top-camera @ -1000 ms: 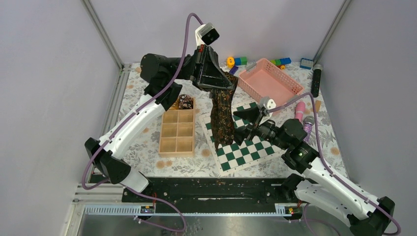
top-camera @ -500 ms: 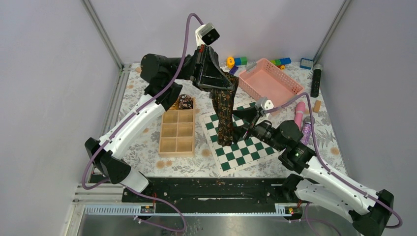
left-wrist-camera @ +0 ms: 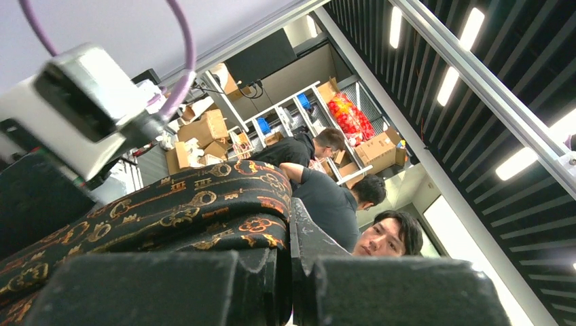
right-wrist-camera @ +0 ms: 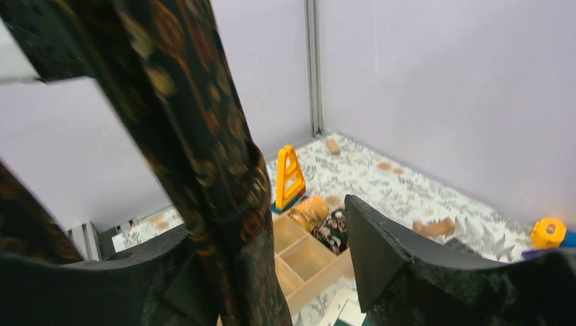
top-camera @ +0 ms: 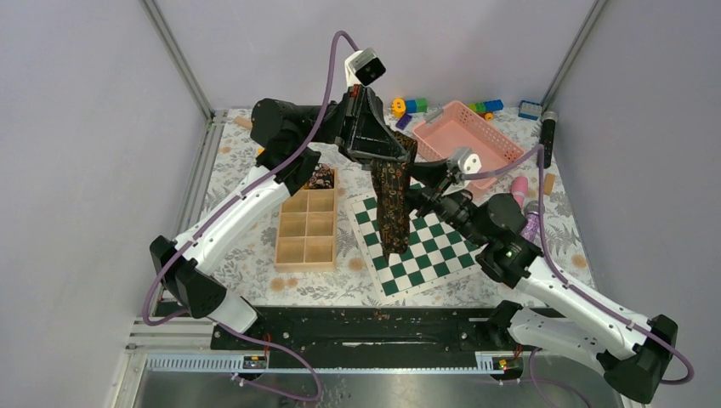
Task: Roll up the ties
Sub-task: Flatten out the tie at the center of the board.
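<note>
The tie point(right-wrist-camera: 204, 156) hangs between the parted right fingers point(right-wrist-camera: 380, 251).

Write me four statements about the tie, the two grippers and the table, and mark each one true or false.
1. The left gripper holds the dark patterned tie up, and it hangs down over the chessboard. True.
2. The right gripper has its jaws clamped tight on that tie. False: the jaws stand apart, with the tie between them.
3. Every compartment of the wooden box is bare. False: a rolled tie sits in a compartment at its far end.
4. The pink basket stands beyond the chessboard. True.
</note>
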Tool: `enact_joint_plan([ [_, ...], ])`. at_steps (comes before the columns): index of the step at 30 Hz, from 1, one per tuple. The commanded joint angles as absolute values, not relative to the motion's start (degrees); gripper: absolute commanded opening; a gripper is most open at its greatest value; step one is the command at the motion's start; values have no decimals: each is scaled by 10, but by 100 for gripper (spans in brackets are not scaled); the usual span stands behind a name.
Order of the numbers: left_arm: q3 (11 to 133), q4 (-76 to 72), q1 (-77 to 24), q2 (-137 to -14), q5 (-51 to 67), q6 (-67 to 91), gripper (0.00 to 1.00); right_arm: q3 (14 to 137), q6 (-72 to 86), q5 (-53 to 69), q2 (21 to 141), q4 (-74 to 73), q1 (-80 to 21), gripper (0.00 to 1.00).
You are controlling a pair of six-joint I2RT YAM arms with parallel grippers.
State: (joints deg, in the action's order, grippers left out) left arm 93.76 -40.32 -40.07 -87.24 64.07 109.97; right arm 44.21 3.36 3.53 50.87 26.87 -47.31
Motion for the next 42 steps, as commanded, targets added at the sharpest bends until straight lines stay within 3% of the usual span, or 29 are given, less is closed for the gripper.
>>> enact_joint_plan([
  [1, 935, -447, -403, -862, 624, 1106, 0, 481, 17, 30, 487, 311, -484, 64],
  [17, 871, -490, -414, -859, 624, 1129, 0, 559, -19, 68, 507, 243, -488, 46],
  [19, 867, -492, -415, -859, 625, 1129, 0, 561, -16, 63, 506, 241, -488, 37],
  [21, 862, -494, -415, -856, 627, 1129, 0, 566, -20, 60, 501, 227, -488, 15],
  [23, 856, -497, -416, -855, 630, 1130, 0, 578, -26, 41, 495, 198, -488, 2],
  [26, 841, -517, -415, -852, 633, 1136, 1, 598, -59, 17, 478, 143, -488, 0],
  [29, 815, -570, -411, -849, 629, 1149, 13, 629, -84, -51, 464, 87, -488, 0],
  [35, 770, -573, -394, -826, 617, 1086, 56, 730, -131, -151, 473, -82, -488, 0],
  [39, 758, -415, -375, -790, 610, 937, 69, 804, -152, -194, 507, -199, -488, 0],
  [42, 782, -171, -370, -756, 567, 748, 74, 861, -152, -253, 544, -270, -488, 0],
])
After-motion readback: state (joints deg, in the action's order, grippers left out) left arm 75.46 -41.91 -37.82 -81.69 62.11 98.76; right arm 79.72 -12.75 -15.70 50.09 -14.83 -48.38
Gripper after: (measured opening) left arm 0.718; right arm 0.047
